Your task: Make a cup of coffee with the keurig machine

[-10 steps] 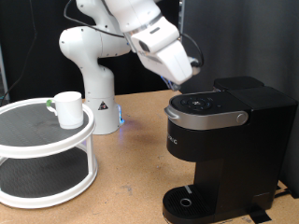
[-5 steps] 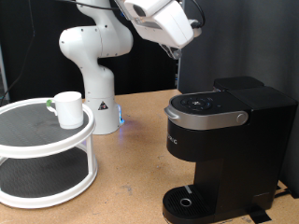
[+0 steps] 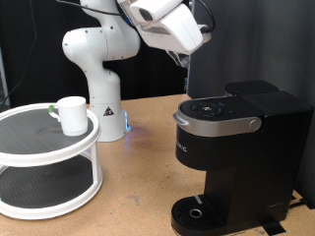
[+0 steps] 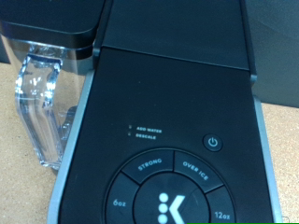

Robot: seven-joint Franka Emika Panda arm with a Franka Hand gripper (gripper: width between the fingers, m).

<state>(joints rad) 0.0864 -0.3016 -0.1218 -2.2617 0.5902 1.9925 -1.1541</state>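
Observation:
The keurig machine point(image 3: 231, 147) is a black box with a silver-grey top ring, standing at the exterior view's right, its lid closed. Its round drip tray point(image 3: 200, 211) has nothing on it. The cup point(image 3: 71, 114) is a white mug on the top shelf of a white two-tier round stand point(image 3: 49, 157) at the left. My gripper point(image 3: 186, 59) hangs high above the machine's top, well apart from it, with nothing seen between its fingers. The wrist view looks down on the machine's top point(image 4: 177, 103), its round buttons point(image 4: 168, 191) and its clear water tank point(image 4: 42, 107); no fingers show there.
The white robot base point(image 3: 98, 69) stands behind the stand and the machine. A brown tabletop point(image 3: 138, 187) lies between the stand and the machine. A black backdrop closes the rear.
The arm has risen from just above the machine's lid to high above it. Over the last half second it has barely moved. The cup and the machine have not moved.

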